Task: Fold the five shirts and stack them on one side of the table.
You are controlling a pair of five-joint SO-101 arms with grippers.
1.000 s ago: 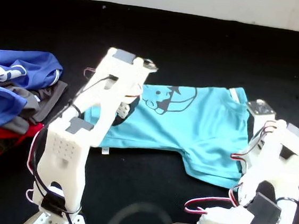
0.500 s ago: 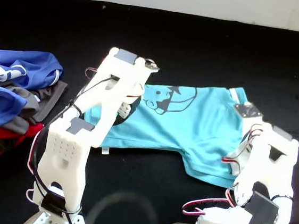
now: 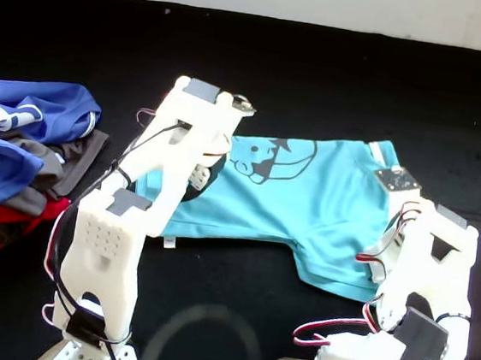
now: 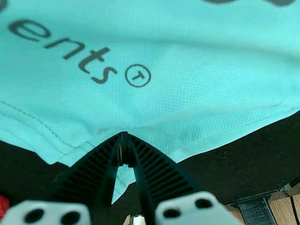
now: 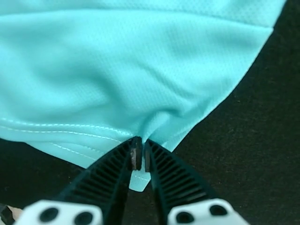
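The turquoise shirt (image 3: 323, 210) lies spread across the middle of the black tabletop (image 3: 337, 78). The left end effector (image 4: 123, 152) is clamped on its hem at one side. The right end effector (image 5: 139, 157) is closed on a puckered fold at the opposite edge. A pile of other shirts (image 3: 21, 140) sits at the tabletop's left side, well apart.
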